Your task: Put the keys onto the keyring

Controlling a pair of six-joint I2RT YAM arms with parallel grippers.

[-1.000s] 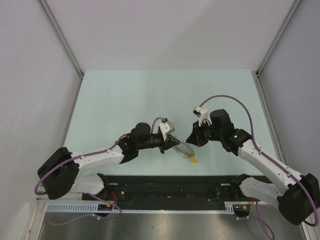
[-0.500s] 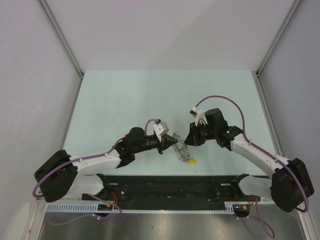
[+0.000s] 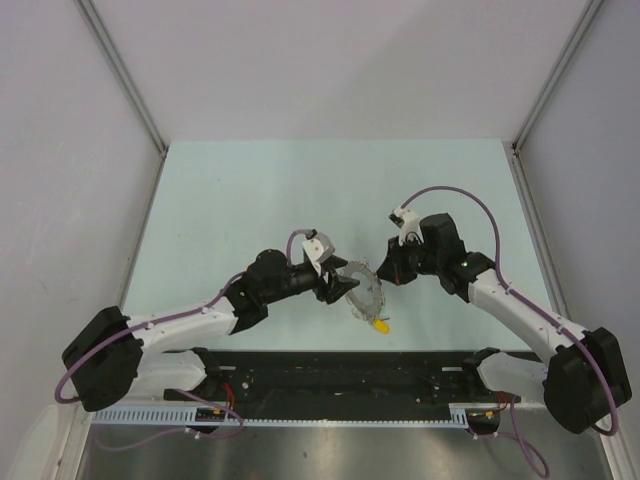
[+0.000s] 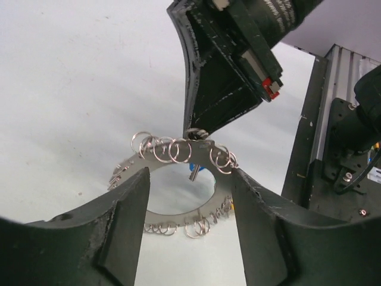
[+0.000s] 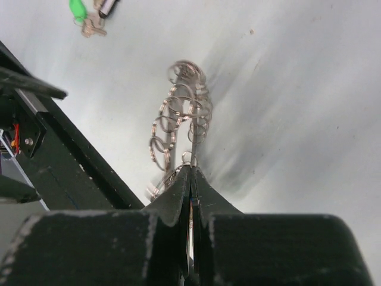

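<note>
The keyring, a flat silvery ring fringed with small split rings, stands tilted off the table between both arms. My right gripper is shut on its upper edge; in the right wrist view the keyring runs edge-on out of the right gripper. My left gripper is open, a finger on each side of the keyring without touching it. A blue-tagged key hangs behind the ring's hole. A yellow tag lies at the ring's near end. A green-tagged key lies on the table.
The pale green table is enclosed by white walls at left, right and back. A black rail with wiring runs along the near edge, close in front of the keyring, and shows in the left wrist view as the black frame.
My left gripper has opened and let go of the keyring. The ring has swung up to face the camera more, held by the right gripper alone, which moved slightly lower.
</note>
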